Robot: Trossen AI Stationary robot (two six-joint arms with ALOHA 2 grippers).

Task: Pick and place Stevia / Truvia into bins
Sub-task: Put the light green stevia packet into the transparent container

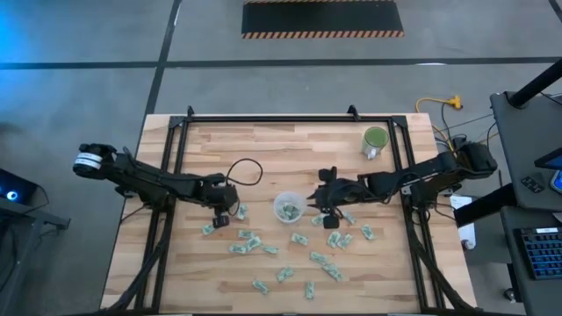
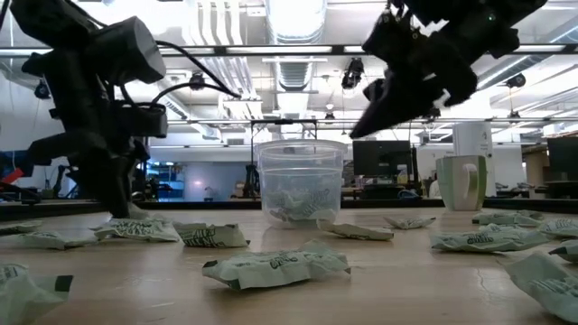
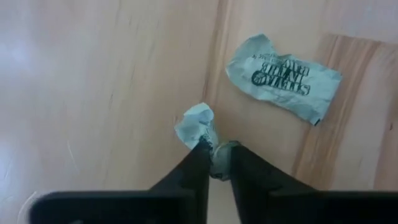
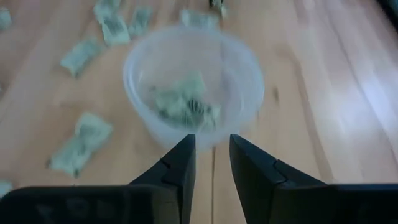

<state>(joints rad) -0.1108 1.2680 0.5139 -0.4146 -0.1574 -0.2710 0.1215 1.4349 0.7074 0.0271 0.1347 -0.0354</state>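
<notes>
Left fingers (image 3: pixel 216 163) pinching packet (image 3: pixel 198 124) | right fingers (image 4: pixel 211 163) slightly parted, empty, facing cup (image 4: pixel 193 87)

Open rim of the clear cup (image 1: pixel 289 208), right end effector (image 1: pixel 323 209) just beside, scattered packets (image 1: pixel 327 266) around.

Crinkled matt paper Stevia packets (image 3: pixel 283 78) (printed) lie on smooth pale wood table (image 1: pixel 263 145); translucent plastic cup (image 2: pixel 302 181).

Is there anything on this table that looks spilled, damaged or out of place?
Yes: many packets lie scattered over the table around the clear cup, most of them crumpled, while only a few sit inside it. The left gripper pinches one creased packet. The green mug stands upright, apart.
</notes>
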